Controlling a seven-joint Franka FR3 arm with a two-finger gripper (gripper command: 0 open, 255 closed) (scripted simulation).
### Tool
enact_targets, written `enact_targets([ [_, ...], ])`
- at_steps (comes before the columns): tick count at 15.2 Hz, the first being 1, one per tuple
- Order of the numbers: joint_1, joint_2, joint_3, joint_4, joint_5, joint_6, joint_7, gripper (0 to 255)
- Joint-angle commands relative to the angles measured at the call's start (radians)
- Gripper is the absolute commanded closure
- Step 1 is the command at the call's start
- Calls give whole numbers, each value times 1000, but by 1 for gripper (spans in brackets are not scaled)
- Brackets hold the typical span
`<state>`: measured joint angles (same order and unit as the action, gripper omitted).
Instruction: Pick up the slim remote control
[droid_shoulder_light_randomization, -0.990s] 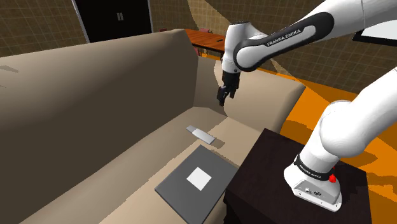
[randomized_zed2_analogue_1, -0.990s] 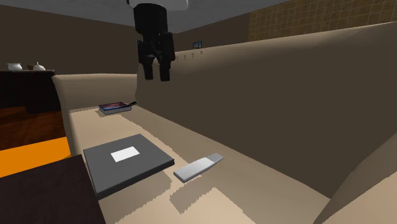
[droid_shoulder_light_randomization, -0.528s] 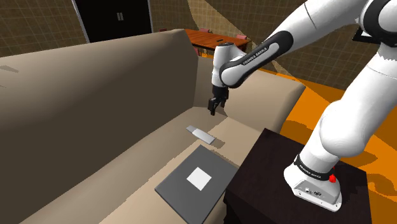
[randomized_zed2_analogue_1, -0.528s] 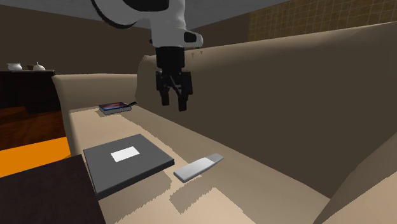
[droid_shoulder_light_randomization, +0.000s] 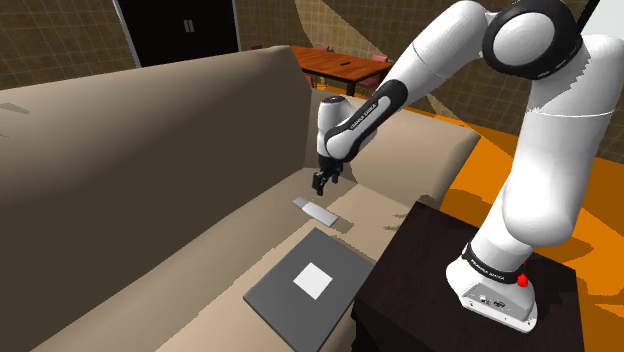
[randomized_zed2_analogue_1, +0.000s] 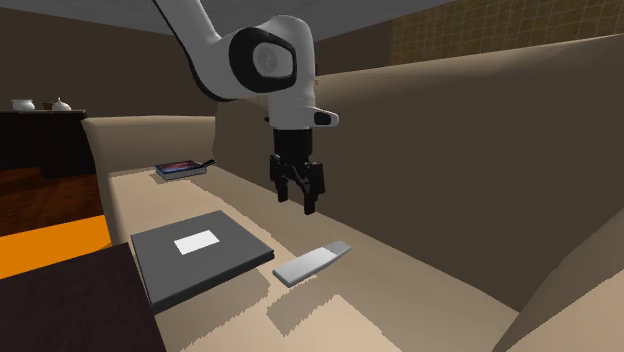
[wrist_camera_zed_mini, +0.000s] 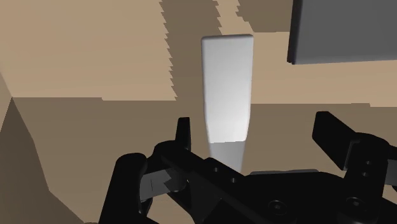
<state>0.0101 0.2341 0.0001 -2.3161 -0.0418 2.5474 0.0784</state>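
Second exterior view, left to right: a dark cabinet (randomized_zed2_analogue_1: 30, 135) with white pots (randomized_zed2_analogue_1: 22, 104) on top, a strip of orange floor (randomized_zed2_analogue_1: 50, 245), a corner of the dark stand (randomized_zed2_analogue_1: 60, 300), a small dark book (randomized_zed2_analogue_1: 182, 168) at the far end of the seat, a grey board (randomized_zed2_analogue_1: 180, 270), the claw (randomized_zed2_analogue_1: 297, 204), the remote (randomized_zed2_analogue_1: 312, 262), then the sofa (randomized_zed2_analogue_1: 450, 150) back.
Shoulder view adds: a black area (droid_shoulder_light_randomization: 175, 30) inside a door frame, a reddish wooden table (droid_shoulder_light_randomization: 340, 65) behind the sofa (droid_shoulder_light_randomization: 150, 150), and the whole white arm (droid_shoulder_light_randomization: 450, 60) reaching left from its stand (droid_shoulder_light_randomization: 440, 260).
Wrist view adds: the remote (wrist_camera_zed_mini: 227, 89) seen from above, running straight away from the claw (wrist_camera_zed_mini: 254, 124).
Claw: wide, both fingers apart and touching nothing; it hangs just above the seat (droid_shoulder_light_randomization: 320, 188).
Remote: flat on the sofa seat (droid_shoulder_light_randomization: 317, 211), just beside the board (droid_shoulder_light_randomization: 280, 300) (a narrow gap of cushion shows between them), its near end below the spread fingers.
Surface: a long beige sofa seat (wrist_camera_zed_mini: 83, 63) with a high back and a rounded armrest.
Room: brown tiled walls (randomized_zed2_analogue_1: 450, 30), orange floor (droid_shoulder_light_randomization: 490, 170).
Shapes: the remote is a slim, pale grey bar with rounded corners; the board (wrist_camera_zed_mini: 343, 28) is thin, square-cornered and dark grey, with a white rectangle on top.
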Motion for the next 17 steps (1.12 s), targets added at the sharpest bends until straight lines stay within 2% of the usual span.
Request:
enact_targets([
  [1,-2,85,-2,48,-2,35,-3,0],
  [9,-1,398,-6,279,-8,109,-3,0],
  [17,0,495,-8,315,-10,170,1,0],
])
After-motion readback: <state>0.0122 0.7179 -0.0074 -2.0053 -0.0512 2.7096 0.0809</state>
